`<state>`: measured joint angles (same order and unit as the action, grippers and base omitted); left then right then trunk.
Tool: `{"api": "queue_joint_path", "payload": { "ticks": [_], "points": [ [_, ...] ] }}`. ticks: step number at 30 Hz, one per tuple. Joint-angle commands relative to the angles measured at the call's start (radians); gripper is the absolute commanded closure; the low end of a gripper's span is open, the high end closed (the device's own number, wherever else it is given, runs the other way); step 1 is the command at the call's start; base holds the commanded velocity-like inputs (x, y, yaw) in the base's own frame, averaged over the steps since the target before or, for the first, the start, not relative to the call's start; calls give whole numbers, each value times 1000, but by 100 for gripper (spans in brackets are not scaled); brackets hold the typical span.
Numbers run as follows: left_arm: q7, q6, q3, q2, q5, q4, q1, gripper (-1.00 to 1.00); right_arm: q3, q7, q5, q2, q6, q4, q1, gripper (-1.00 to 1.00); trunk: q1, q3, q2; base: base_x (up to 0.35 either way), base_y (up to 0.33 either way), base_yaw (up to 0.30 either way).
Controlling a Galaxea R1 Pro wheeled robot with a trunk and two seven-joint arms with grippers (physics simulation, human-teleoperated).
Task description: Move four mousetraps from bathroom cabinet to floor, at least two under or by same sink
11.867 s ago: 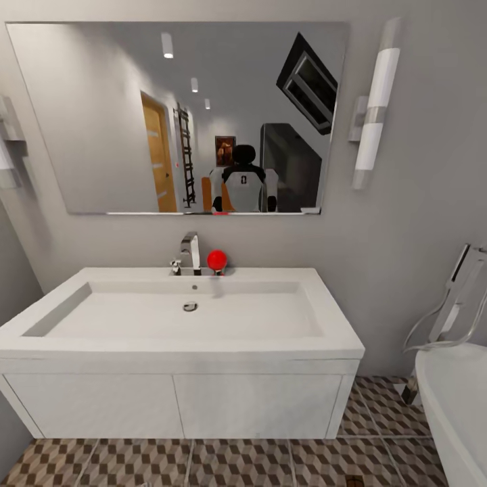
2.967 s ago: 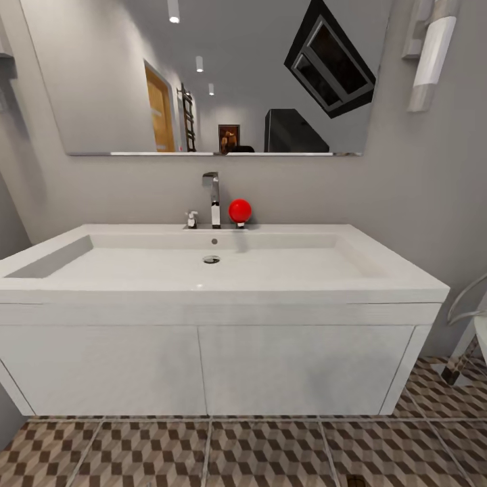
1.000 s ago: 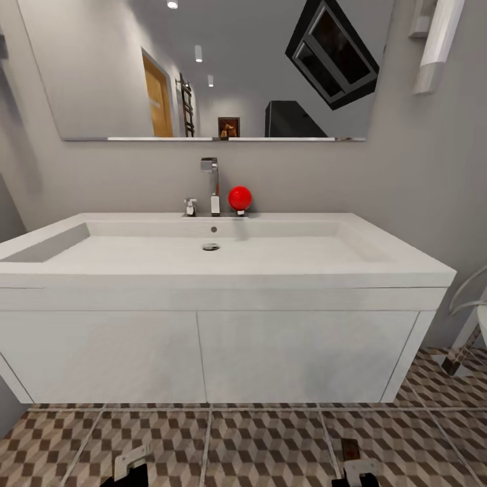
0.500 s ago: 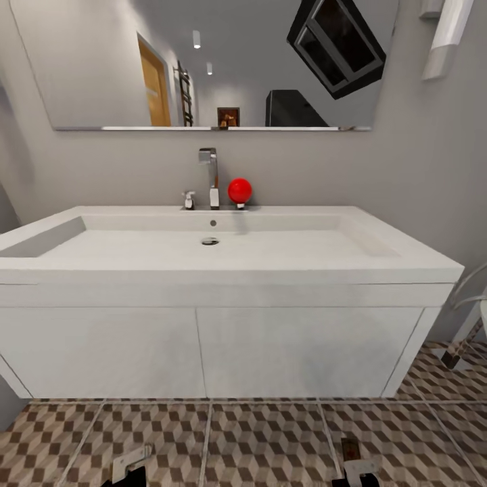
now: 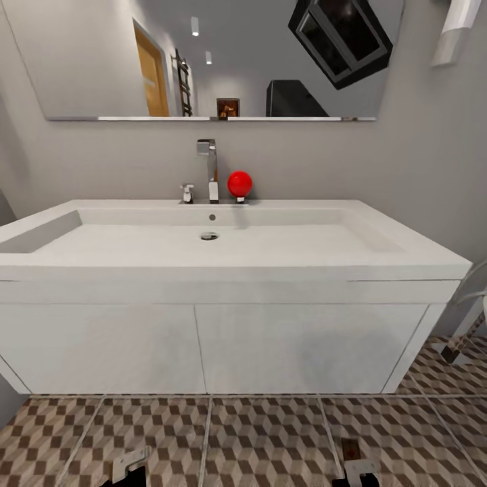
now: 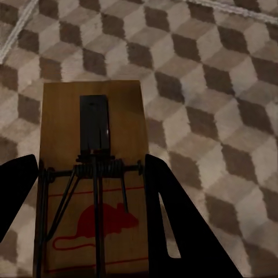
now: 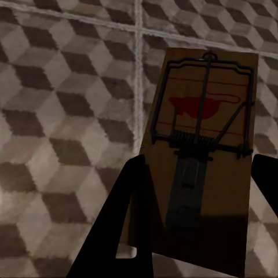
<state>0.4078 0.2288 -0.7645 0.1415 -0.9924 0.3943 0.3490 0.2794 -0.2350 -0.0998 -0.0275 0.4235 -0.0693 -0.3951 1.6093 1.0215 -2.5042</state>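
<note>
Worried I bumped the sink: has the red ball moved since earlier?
No. The red ball still sits just right of the tap on the sink's back edge; only the camera has shifted.

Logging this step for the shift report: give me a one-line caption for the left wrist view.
Left claw holds a mousetrap, red mouse print up, above the cube-patterned bathroom floor.

Head camera faces the sink (image 5: 230, 250) closely; wrist cameras look down at floor tiles (image 6: 220, 87).

The left gripper (image 6: 87, 226) and the right gripper (image 7: 197, 231) each have 2 flat, matte black, tapering fingers. In the head view, pale grey metal brackets top their black bodies.
</note>
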Motion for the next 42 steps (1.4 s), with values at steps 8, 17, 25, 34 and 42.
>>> {"api": "queue_joint_path", "payload": {
  "ticks": [8, 17, 25, 34, 42],
  "points": [
    [11, 6, -9, 4, -9, 2, 1, 100, 9, -2, -9, 0, 3, 1, 0, 100, 3, 32, -2, 0, 0, 0],
    [11, 8, -9, 4, -9, 2, 1, 100, 9, -2, -10, 0, 3, 1, 0, 100, 5, 47, -3, 0, 0, 0],
    [10, 7, -9, 4, -9, 2, 1, 100, 9, -2, -12, 0, 3, 2, -1, 100, 5, 47, -3, 0, 0, 0],
    [11, 8, -9, 2, -9, 2, 1, 100, 10, -3, -10, 0, 4, 2, -1, 100, 6, 59, -4, 0, 0, 0],
    [11, 20, -9, 2, -9, 1, 1, 100, 10, -3, -8, 0, 3, 2, -1, 100, 10, 90, -6, 0, 0, 0]
  ]
}}
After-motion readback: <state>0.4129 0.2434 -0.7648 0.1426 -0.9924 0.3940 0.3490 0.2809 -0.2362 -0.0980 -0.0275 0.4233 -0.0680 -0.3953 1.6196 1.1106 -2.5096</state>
